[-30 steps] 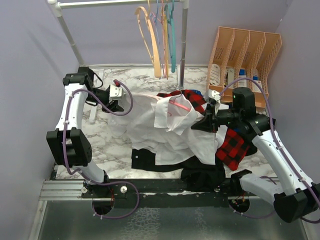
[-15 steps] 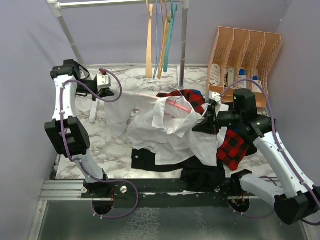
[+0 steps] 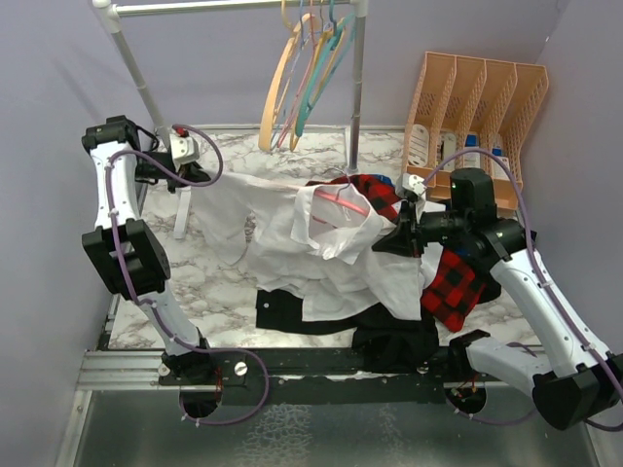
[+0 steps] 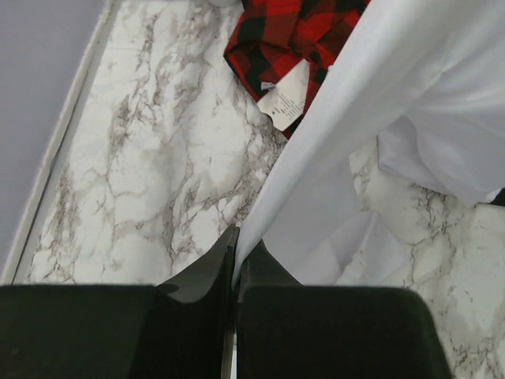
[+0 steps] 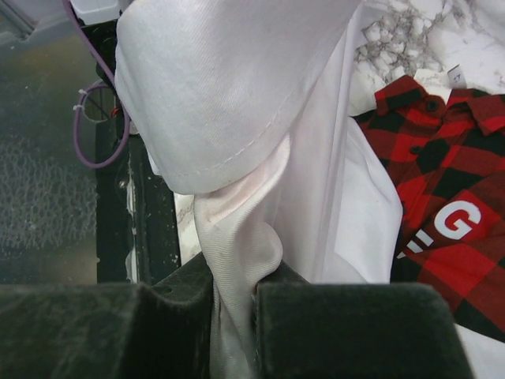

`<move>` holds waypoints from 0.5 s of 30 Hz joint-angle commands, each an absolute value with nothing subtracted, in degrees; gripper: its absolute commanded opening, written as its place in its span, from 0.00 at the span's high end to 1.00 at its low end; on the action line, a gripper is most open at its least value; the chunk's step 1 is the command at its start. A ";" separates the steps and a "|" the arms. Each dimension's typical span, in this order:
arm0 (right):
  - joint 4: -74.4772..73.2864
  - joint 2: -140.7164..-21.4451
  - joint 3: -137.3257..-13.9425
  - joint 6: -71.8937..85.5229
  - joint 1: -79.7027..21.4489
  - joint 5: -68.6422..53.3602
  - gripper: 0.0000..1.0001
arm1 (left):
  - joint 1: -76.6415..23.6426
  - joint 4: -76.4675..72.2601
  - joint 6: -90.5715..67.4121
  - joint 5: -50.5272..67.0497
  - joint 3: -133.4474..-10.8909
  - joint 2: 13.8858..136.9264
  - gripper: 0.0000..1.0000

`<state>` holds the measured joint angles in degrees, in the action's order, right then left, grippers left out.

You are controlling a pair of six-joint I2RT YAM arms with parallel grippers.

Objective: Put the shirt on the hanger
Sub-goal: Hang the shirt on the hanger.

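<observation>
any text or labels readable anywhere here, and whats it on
"G": large white letter printed on the red-and-black plaid shirt, right wrist view. The white strokes beside it are cut off at the edge of the white shirt and cannot be read.
White tag on the plaid shirt, left wrist view: print too small to read.
No other text is legible in any view.

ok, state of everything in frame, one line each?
white shirt: held up, stretched between both grippers, rest draped on table
pink hanger: at shirt collar, partly covered
left gripper: shut on shirt edge
right gripper: shut on bunched shirt fabric
plaid shirt: crumpled, partly under white shirt
black garment: on table, partly under white shirt
rail hangers: hung, tilted
</observation>
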<state>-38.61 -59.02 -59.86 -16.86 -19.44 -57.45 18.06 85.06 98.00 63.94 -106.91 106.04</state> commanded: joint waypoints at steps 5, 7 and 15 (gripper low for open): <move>-41.58 -58.71 -66.26 -19.06 -19.25 -58.52 0.99 | 25.39 81.56 94.63 62.25 -118.19 114.87 1.00; -41.48 -58.83 -66.36 -19.02 -19.25 -58.64 0.99 | 25.75 81.52 94.85 61.70 -118.28 115.17 1.00; -42.10 -59.11 -68.54 -19.19 -19.24 -58.54 0.99 | 29.49 81.47 93.89 61.62 -118.76 118.30 1.00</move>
<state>-39.00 -61.47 -64.23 -18.35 -19.94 -56.01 21.34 91.61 92.75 67.55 -116.60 114.28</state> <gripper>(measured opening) 0.069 0.011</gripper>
